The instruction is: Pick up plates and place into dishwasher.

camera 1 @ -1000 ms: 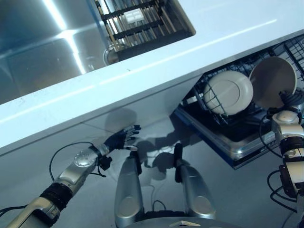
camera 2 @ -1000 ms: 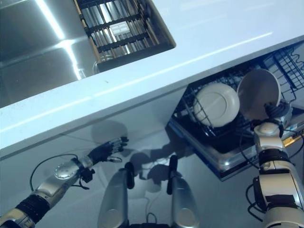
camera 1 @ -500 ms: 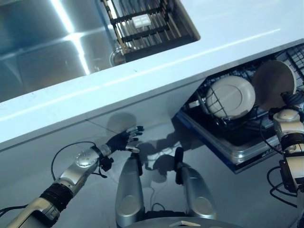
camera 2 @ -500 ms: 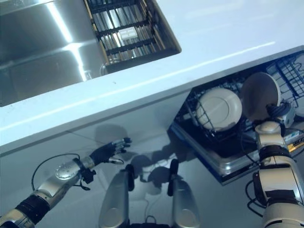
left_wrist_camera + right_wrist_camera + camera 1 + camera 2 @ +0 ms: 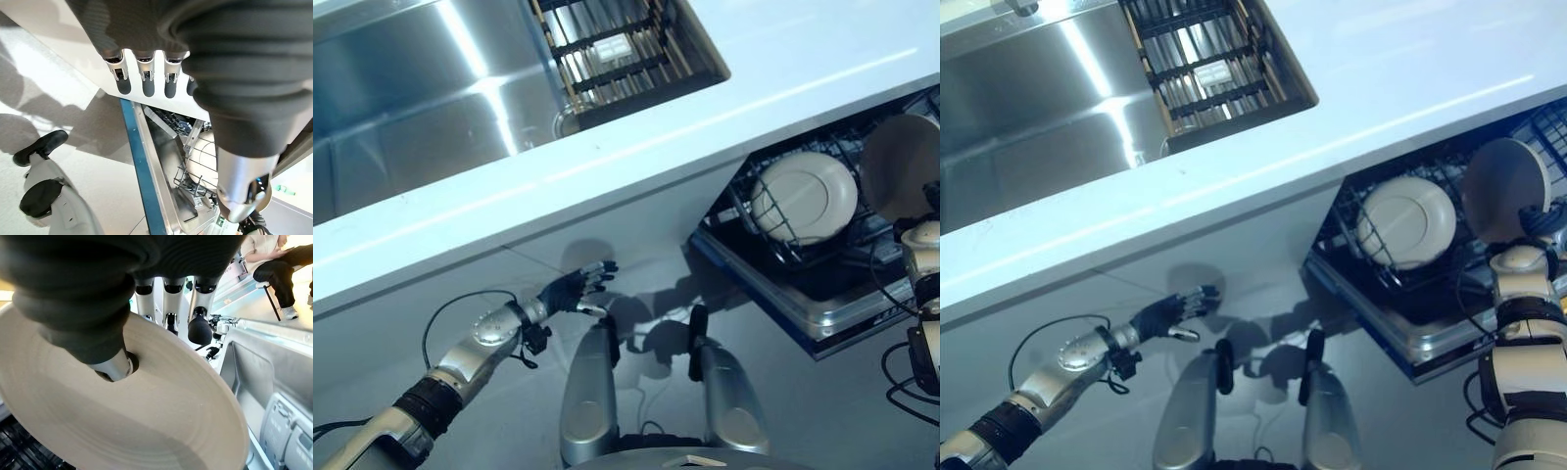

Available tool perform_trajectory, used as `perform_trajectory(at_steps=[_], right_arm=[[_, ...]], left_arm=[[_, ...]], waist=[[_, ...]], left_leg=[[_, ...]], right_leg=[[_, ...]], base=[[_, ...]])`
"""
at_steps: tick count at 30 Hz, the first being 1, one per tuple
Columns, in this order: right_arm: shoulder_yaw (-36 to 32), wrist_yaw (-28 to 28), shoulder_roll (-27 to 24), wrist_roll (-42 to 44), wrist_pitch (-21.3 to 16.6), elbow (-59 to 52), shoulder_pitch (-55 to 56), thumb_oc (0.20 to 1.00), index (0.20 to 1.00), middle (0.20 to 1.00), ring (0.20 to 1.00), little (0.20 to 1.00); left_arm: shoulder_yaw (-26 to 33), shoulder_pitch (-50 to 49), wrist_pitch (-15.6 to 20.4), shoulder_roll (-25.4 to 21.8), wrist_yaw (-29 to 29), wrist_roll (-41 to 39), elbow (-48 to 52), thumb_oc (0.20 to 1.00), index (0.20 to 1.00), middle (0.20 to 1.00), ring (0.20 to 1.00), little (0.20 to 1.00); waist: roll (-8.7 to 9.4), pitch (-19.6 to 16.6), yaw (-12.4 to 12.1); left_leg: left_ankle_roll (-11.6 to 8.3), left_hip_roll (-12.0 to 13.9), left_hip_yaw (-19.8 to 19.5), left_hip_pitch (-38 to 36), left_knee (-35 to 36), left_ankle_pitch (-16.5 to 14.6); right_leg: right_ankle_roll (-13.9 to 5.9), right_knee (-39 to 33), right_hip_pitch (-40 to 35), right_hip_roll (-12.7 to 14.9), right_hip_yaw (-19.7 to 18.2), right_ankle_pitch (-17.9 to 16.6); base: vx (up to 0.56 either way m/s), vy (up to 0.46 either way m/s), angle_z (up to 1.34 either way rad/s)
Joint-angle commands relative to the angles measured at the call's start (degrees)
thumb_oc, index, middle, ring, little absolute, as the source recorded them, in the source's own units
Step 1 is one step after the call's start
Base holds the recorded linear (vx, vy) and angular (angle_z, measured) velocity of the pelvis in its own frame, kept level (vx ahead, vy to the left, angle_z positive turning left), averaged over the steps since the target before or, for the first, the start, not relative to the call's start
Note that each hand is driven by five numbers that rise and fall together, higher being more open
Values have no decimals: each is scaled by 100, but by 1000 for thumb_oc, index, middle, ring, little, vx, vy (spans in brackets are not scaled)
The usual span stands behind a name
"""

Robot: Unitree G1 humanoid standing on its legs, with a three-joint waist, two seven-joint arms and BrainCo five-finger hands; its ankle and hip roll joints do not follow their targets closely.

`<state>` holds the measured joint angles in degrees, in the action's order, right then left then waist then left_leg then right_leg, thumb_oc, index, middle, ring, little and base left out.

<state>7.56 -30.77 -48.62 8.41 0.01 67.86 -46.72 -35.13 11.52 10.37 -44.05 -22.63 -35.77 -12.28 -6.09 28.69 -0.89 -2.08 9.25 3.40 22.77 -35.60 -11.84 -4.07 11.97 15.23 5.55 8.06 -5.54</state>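
One beige plate [image 5: 803, 196] stands on edge in the pulled-out dishwasher rack [image 5: 1371, 284] under the counter. To its right, a second beige plate [image 5: 1505, 189] is held upright over the rack by my right hand [image 5: 1538, 219]. In the right wrist view, the thumb [image 5: 113, 366] presses on this plate's [image 5: 127, 426] face and the fingers [image 5: 168, 303] curl behind its rim. My left hand [image 5: 570, 291] hangs low by the cabinet front with straight fingers [image 5: 144, 81], holding nothing.
A white countertop [image 5: 773, 59] runs above the dishwasher, with a steel sink [image 5: 401, 117] holding a black wire rack [image 5: 617, 49]. The blue-edged open dishwasher door [image 5: 137, 166] juts out over the floor. A seated person [image 5: 276, 262] is beyond the right hand.
The whole picture has shifted right and down, so the camera moved. The right hand stays on the plate over the rack; the left hand keeps its pose.
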Motion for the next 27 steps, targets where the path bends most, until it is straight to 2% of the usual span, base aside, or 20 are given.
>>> perform_trajectory(at_steps=[1, 5, 11, 12, 13, 14, 27], right_arm=[[247, 16, -401, 71, -380, 74, -255, 200, 200, 200, 200, 200], [205, 1, -294, 207, -391, 33, -303, 200, 200, 200, 200, 200], [242, -33, -228, 380, -170, 91, -552, 200, 200, 200, 200, 200], [243, -63, -205, 437, -153, 114, -576, 272, 272, 272, 272, 272], [208, -82, -188, 461, -145, 151, -590, 715, 715, 715, 715, 715], [182, -80, -179, 473, -151, 183, -606, 1000, 1000, 1000, 1000, 1000], [90, -129, -249, 493, -253, 181, -571, 1000, 1000, 1000, 1000, 1000]], left_arm=[[-93, -303, 231, 127, 51, -288, 570, 1000, 1000, 1000, 1000, 1000], [-101, -286, 332, 137, 65, -307, 499, 1000, 1000, 1000, 1000, 1000], [-150, -215, 467, 132, 122, -350, 447, 1000, 1000, 1000, 1000, 1000], [-150, -213, 473, 145, 126, -341, 438, 1000, 1000, 1000, 1000, 1000], [-157, -222, 505, 163, 132, -325, 410, 1000, 1000, 1000, 1000, 1000], [-167, -220, 517, 174, 148, -324, 401, 1000, 1000, 1000, 1000, 1000], [-210, -369, 609, 253, 140, -299, 456, 1000, 1000, 1000, 1000, 1000]], waist=[[-83, -372, -204], [-71, -332, -224], [-56, -259, -265], [-55, -256, -273], [-53, -251, -275], [-51, -244, -278], [-96, -220, -223]], left_leg=[[-130, 205, -175, 287, 304, 218], [-164, 219, -203, 297, 414, 296], [-195, 236, -244, 351, 546, 414], [-198, 236, -247, 348, 570, 430], [-204, 237, -251, 339, 594, 440], [-203, 235, -251, 333, 605, 448], [-178, 240, -141, 188, 666, 474]], right_leg=[[-171, 627, -27, 207, 255, 737], [-165, 621, 11, 209, 282, 745], [-156, 649, 100, 215, 304, 756], [-153, 654, 108, 214, 305, 758], [-151, 658, 115, 211, 306, 761], [-149, 661, 117, 210, 306, 763], [-149, 712, 99, 265, 227, 771]], base=[[-10, 1, 4], [-18, 10, 6], [-26, 7, 3], [0, 0, 0], [0, 0, 0], [0, 0, 0], [5, 29, 2]])
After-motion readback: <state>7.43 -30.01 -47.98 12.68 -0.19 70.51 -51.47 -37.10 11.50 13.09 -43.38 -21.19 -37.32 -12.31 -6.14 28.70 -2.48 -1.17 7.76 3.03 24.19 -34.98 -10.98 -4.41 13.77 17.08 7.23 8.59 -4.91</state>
